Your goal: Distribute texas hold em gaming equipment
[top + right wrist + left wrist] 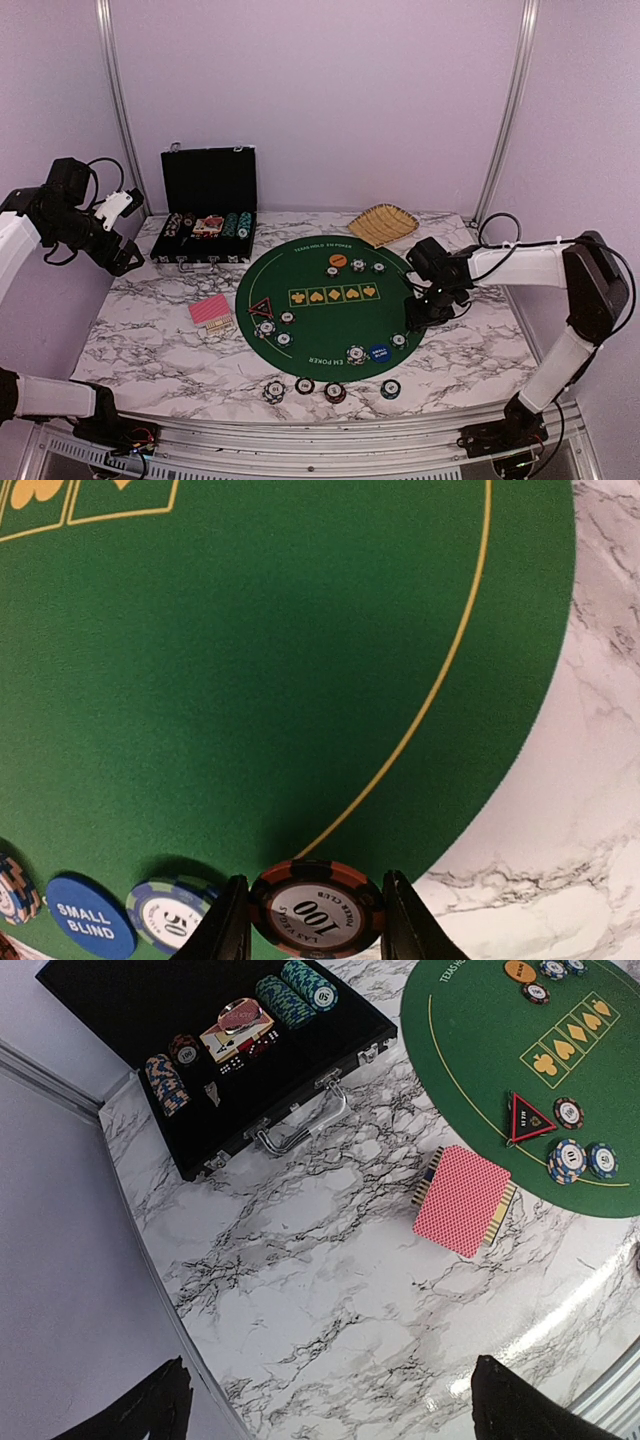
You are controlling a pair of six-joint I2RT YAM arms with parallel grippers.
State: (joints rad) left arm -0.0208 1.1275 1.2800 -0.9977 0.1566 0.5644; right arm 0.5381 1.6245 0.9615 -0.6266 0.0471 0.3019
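Red-and-black 100 poker chip [317, 908], judged light, stiff and slick, is pinched across its rim by the right gripper [315, 888] at the right edge of the green felt mat [250, 680], while the left gripper [335, 1405] is seen spread and empty.

My overhead camera gets soft, even light, with only faint shadows on the white grey-veined marble tabletop [160, 340]. My left wrist view catches a pale glare streak across that marble at lower right, and the table's edge bows from lens distortion. Under my right wrist a broad soft shadow darkens the round green felt poker mat [250, 680]; the black-and-red striped poker chip marked 100 [317, 907] reads clearly.
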